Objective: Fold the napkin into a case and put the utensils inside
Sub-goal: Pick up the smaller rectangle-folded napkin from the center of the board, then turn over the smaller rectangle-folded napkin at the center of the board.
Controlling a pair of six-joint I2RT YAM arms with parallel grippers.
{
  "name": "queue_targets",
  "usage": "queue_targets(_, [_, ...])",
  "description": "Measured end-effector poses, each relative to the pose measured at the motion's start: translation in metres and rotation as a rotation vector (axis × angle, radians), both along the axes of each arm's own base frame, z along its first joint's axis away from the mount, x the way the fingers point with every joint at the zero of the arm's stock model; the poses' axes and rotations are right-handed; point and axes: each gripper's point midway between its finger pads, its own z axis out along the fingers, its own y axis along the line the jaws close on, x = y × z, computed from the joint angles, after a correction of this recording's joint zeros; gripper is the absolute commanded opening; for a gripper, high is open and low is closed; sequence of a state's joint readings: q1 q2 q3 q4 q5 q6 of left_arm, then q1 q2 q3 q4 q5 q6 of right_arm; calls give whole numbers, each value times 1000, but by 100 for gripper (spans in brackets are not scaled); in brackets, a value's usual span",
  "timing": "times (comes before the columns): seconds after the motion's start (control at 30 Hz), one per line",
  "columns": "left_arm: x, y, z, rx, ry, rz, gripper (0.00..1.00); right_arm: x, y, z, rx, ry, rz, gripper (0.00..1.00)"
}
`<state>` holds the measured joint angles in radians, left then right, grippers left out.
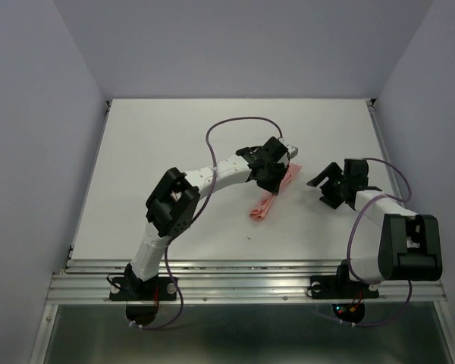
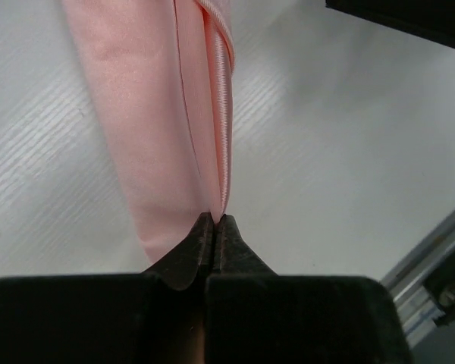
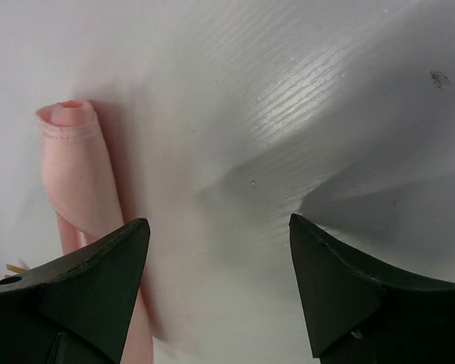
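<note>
The salmon-pink cloth napkin (image 1: 269, 199), already gathered into a narrow layered strip, lies slantwise on the white worktop (image 1: 174, 144). The left arm's end effector (image 2: 214, 221) is near the strip's middle, clenched on the thin hemmed edge of the cloth. Its black fingertips are pinched together with only a sliver of fabric between them. The right arm's end effector (image 3: 218, 224) hovers just beside the strip on its right, released, with its jaws spread wide and holding nothing; the strip's rolled end passes close by one of its fingers. The gold utensils cannot be made out with certainty. A thin yellowish sliver (image 3: 15, 267) beside the strip, at the edge of the right wrist view, may be one, but it is too small to tell. The step in hand looks like opening or tidying a fold of the case. The grip is the weak point: so little cloth is caught that a pull could let the sleek fabric slip free. A pull could equally drag the whole light strip across the worktop and undo its layers, since nothing pins the strip's ends. Lifting the wrong layer would close the pocket rather than open it, leaving no way in for the utensils.
</note>
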<state>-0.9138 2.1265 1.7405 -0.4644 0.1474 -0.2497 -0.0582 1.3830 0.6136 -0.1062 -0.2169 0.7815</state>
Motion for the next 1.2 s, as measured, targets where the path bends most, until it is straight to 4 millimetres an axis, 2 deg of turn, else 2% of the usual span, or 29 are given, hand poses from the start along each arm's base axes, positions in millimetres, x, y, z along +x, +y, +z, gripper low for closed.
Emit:
queue_targets(0.27, [-15, -11, 11, -205, 171, -116, 0, 1, -3, 28, -17, -70, -13, 80])
queue_targets(0.37, [-18, -16, 20, -271, 213, -146, 0, 2, -6, 49, -34, -118, -27, 80])
queue_targets(0.5, [-22, -27, 37, -379, 262, -189, 0, 10, -14, 82, -63, -199, -53, 80])
queue_targets(0.6, [-26, -35, 52, -462, 306, -223, 0, 13, -20, 97, -86, -234, -71, 80])
queue_targets(0.67, [-28, -40, 58, -510, 333, -245, 0, 12, -22, 100, -101, -239, -77, 80])
queue_targets(0.77, [-29, -47, 55, -565, 388, -267, 0, 9, -25, 99, -115, -229, -86, 80])
queue_targets(0.87, [-28, -53, 34, -592, 467, -267, 0, 7, -27, 97, -129, -220, -93, 80])
queue_targets(1.03, [-22, -51, 4, -593, 549, -231, 0, 5, -29, 95, -136, -208, -95, 80])
queue_targets(1.2, [-4, -42, 4, -619, 541, -207, 0, 5, -29, 94, -143, -208, -88, 80])
